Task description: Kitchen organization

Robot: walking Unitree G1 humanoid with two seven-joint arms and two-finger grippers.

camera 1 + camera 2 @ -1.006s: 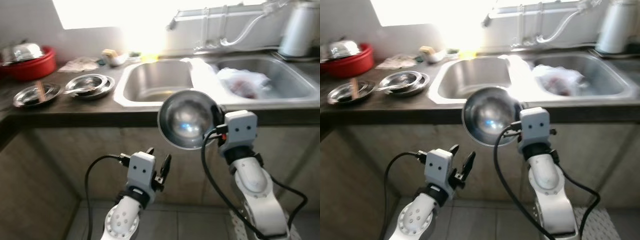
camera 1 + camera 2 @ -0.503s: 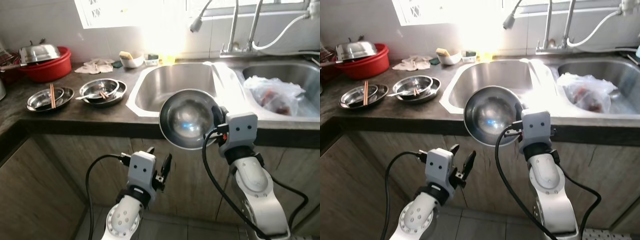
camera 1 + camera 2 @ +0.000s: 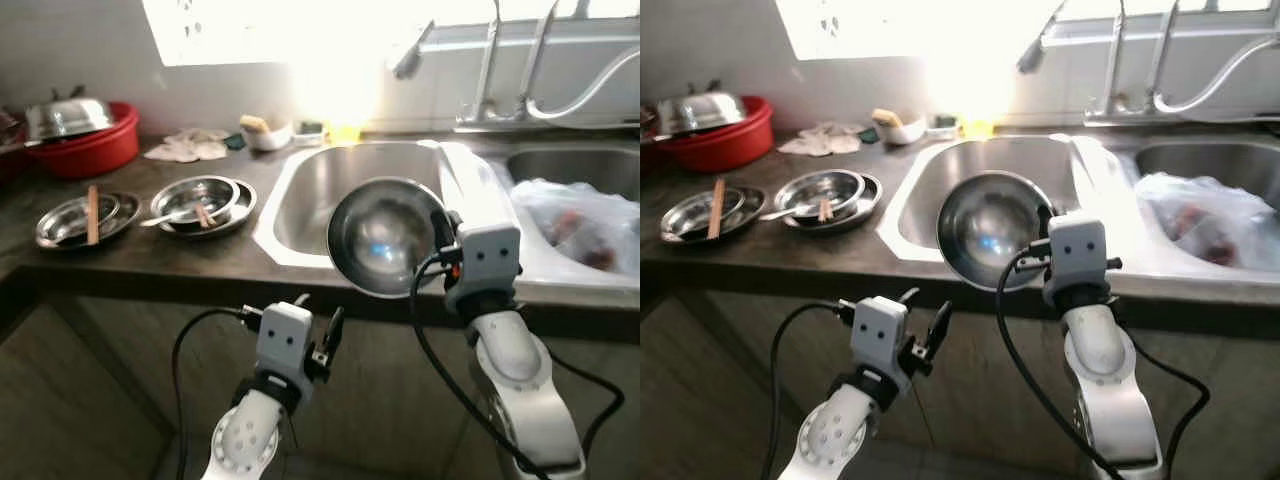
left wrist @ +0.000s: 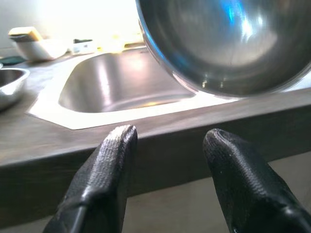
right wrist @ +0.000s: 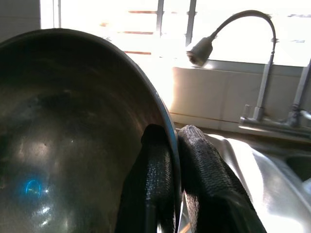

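Steel bowl [image 3: 385,237] is held by its rim, pinched between the two closed black fingers of the right gripper [image 5: 176,145], one finger inside and one outside. It is raised on edge before the counter [image 3: 170,255], in front of the left sink basin [image 3: 350,185], its round, polished hollow turned toward the camera and catching a blue glint. The left gripper [image 4: 167,145] is held lower, in front of the counter edge, its textured jaws apart and empty.
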